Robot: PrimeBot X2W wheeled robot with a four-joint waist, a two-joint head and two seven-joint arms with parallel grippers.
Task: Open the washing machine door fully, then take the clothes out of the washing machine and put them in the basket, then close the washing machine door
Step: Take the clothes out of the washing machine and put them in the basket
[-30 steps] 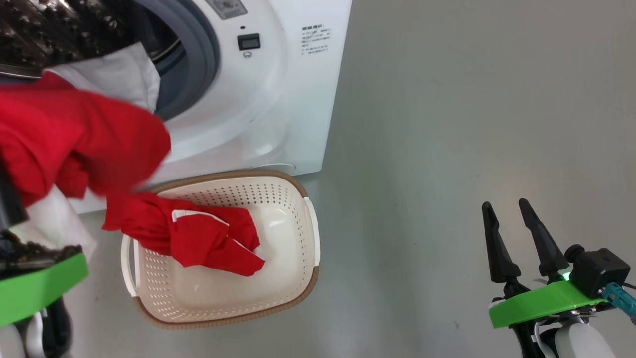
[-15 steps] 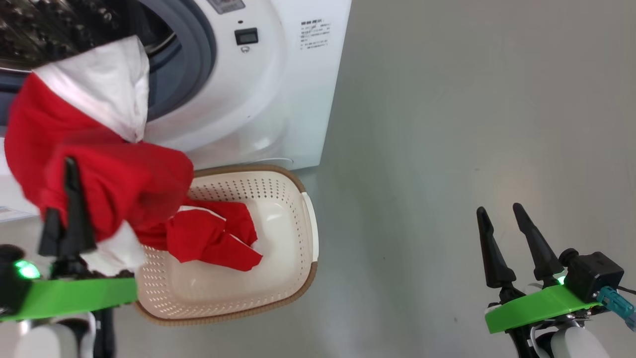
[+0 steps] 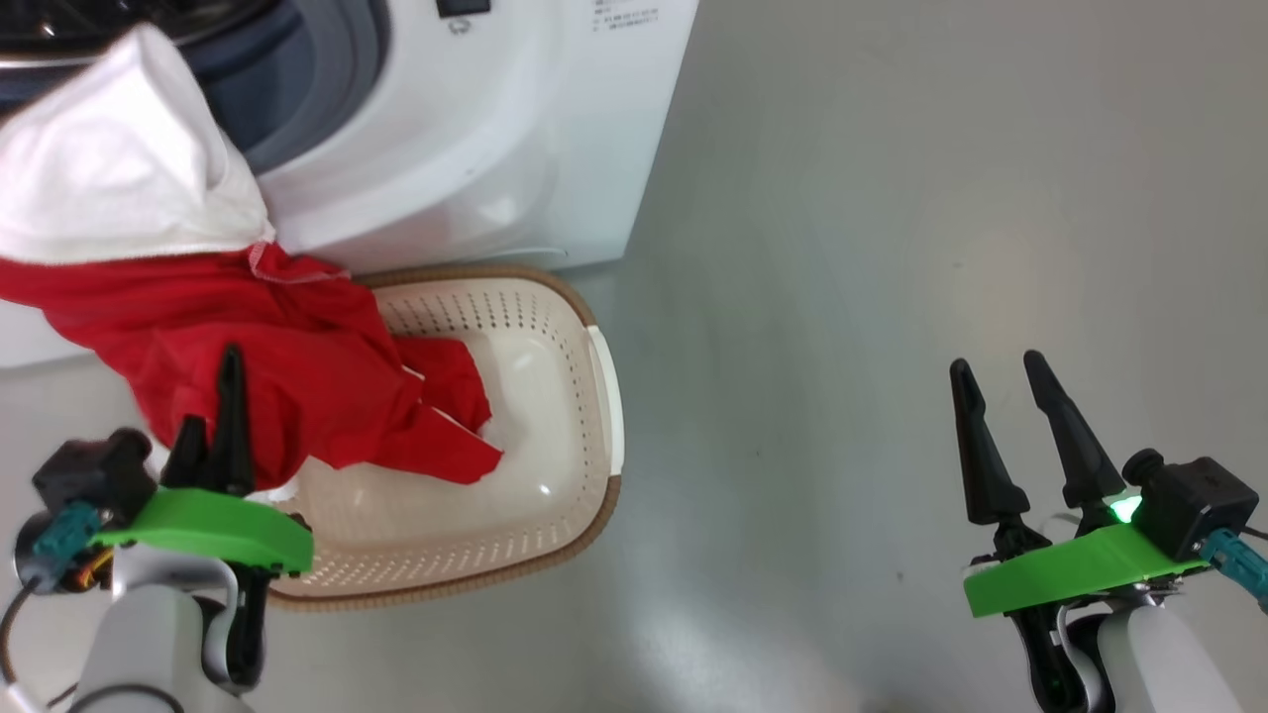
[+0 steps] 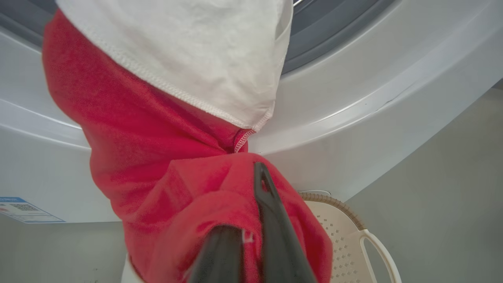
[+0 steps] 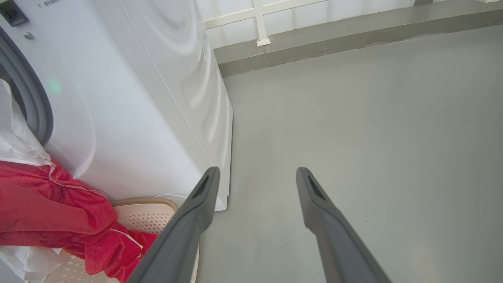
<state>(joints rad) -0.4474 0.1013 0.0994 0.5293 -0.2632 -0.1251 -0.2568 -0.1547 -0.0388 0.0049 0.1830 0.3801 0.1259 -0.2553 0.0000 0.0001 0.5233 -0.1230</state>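
Observation:
My left gripper (image 3: 211, 421) is shut on a bundle of clothes: a red garment (image 3: 267, 327) with a white cloth (image 3: 109, 188) above it. The bundle stretches from the washing machine's (image 3: 515, 139) grey-ringed opening down over the left end of the basket (image 3: 599, 396). Red fabric with white trim also lies inside the basket. In the left wrist view the closed fingers (image 4: 267, 196) pinch the red cloth (image 4: 157, 165) below the white piece (image 4: 196, 51). My right gripper (image 3: 1005, 381) stands open and empty over the floor at the right. The washing machine door is out of view.
The basket stands on the grey floor right against the machine's front. A blue label (image 4: 23, 208) sits low on the machine. In the right wrist view, open floor runs past the machine's right side to a wall ledge (image 5: 334, 35) behind.
The left gripper has pulled the red and white bundle out of the drum, down and toward the basket. The head camera has tilted down. The right gripper has stayed open and nearly still.

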